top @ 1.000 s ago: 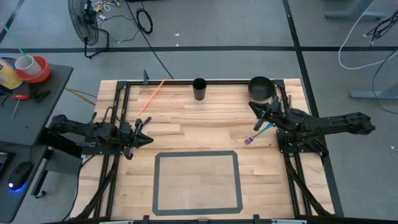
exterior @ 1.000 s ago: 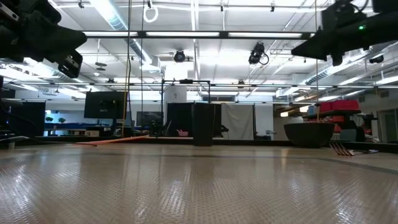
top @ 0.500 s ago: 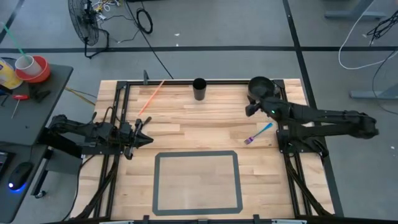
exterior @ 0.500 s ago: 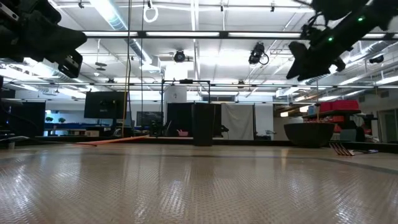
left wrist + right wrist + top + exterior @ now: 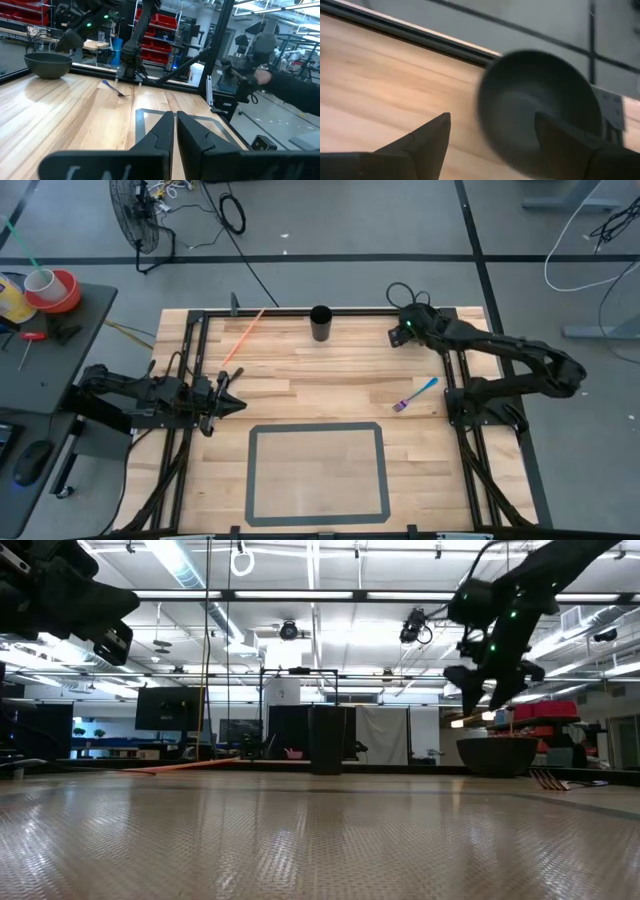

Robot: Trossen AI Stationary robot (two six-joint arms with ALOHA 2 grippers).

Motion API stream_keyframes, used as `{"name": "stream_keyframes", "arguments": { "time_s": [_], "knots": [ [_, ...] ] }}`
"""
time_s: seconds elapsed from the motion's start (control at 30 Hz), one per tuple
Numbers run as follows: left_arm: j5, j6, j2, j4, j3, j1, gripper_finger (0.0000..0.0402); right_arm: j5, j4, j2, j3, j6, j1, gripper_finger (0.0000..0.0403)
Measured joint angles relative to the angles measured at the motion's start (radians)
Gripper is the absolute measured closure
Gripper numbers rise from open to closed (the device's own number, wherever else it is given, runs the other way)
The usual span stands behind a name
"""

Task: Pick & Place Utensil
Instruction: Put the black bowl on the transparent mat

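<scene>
Evenly lit from overhead, with only soft, short shadows on the table. Bright ceiling lights glaring in the low view, leaving both arms as dark shapes against them. Heavy motion blur in the right wrist view, smearing the bowl. Near fingers out of focus.

Only a cup and bowl stand along the table's far edge.

No text, label, brand, number or sign can be read anywhere.
</scene>
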Motion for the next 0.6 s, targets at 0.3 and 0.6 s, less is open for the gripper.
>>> {"name": "stream_keyframes", "arguments": {
  "time_s": [0.3,0.6],
  "knots": [
    [0.0,0.0,0.0,0.0,0.0,0.0,0.0376,-0.098,0.061,0.148,0.011,0.027,-0.08,0.0131],
    [0.0,0.0,0.0,0.0,0.0,0.0,0.0376,-0.14,0.088,0.213,0.011,0.006,-0.085,0.017]
  ]
}}
